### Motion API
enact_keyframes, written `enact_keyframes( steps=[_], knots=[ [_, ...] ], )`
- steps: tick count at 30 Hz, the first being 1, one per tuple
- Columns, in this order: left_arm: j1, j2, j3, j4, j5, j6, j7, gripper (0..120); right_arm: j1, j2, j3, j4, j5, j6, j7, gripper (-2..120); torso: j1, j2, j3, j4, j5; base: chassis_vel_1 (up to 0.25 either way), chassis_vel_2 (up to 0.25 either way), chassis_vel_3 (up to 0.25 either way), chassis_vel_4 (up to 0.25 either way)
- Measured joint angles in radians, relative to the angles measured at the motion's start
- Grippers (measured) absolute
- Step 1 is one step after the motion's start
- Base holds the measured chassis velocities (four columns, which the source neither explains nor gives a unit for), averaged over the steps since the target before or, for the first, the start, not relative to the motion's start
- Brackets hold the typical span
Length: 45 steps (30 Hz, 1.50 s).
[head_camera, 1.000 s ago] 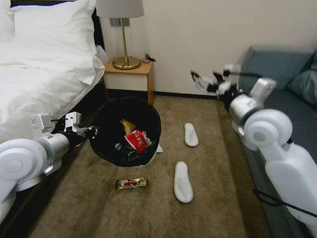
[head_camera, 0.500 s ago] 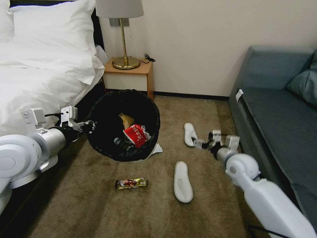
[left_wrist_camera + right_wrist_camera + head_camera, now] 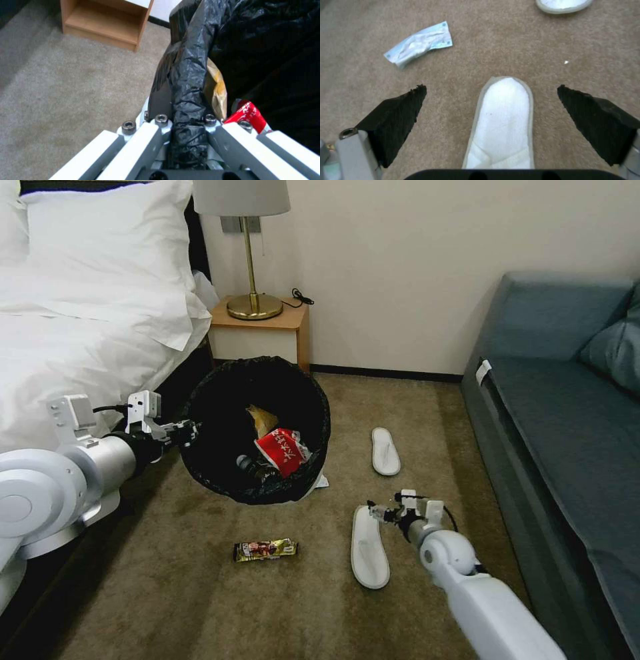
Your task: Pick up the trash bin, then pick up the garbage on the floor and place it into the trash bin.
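The trash bin (image 3: 220,440), lined with a black bag, hangs tilted above the carpet with my left gripper (image 3: 181,433) shut on its rim (image 3: 188,100). Inside lie a red wrapper (image 3: 283,450), a brown paper bag (image 3: 261,419) and a bottle (image 3: 252,468). My right gripper (image 3: 375,509) is open, low over the heel of the near white slipper (image 3: 369,547); that slipper (image 3: 501,125) lies between its black pads (image 3: 396,120). A second slipper (image 3: 386,450) lies farther off. A gold snack wrapper (image 3: 265,549) rests on the floor, and a pale crumpled packet (image 3: 418,45) lies near the bin.
The bed (image 3: 73,333) is on the left, a wooden nightstand (image 3: 263,333) with a brass lamp (image 3: 252,280) against the wall, and a blue-grey sofa (image 3: 567,407) on the right. Brown carpet (image 3: 200,607) stretches open in the foreground.
My right arm has swung down from sofa height to the floor, ending low over the near slipper. The bin stays held, shifted slightly up.
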Motion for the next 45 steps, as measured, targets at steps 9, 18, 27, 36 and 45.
enact_keyframes(
  steps=[9, 18, 27, 36, 45],
  knots=[
    [0.003, -0.007, 0.002, 0.003, 0.018, 0.000, 0.022, 3, 0.009, 0.064, -0.032, -0.098, -0.082, 0.036, -0.011, 100, 0.000, 0.000, 0.000, 0.0000, -0.0001, 0.000, 0.000, 0.000, 0.000],
    [0.008, -0.008, 0.004, -0.001, 0.022, 0.000, 0.023, 3, -0.003, 0.090, -0.033, -0.183, -0.137, 0.065, 0.006, 100, 0.000, 0.000, 0.000, 0.0000, -0.0001, 0.000, 0.000, 0.000, 0.000],
    [0.008, -0.016, 0.011, -0.004, 0.043, 0.000, 0.029, 3, -0.024, 0.093, -0.052, -0.224, -0.179, 0.105, 0.010, 99, 0.000, 0.000, 0.000, -0.0001, 0.0000, 0.000, 0.000, 0.000, 0.000],
    [0.009, -0.020, 0.016, -0.002, 0.052, 0.000, 0.034, 3, -0.021, 0.098, -0.073, -0.242, -0.212, 0.126, -0.001, 95, 0.000, 0.000, 0.000, -0.0001, 0.0000, 0.000, 0.000, 0.000, 0.000],
    [0.007, -0.025, 0.022, 0.008, 0.059, 0.000, 0.035, 3, -0.040, 0.105, -0.094, -0.224, -0.222, 0.130, 0.007, 67, 0.000, 0.000, 0.000, -0.0001, 0.0001, 0.000, 0.000, 0.000, 0.000]
  ],
)
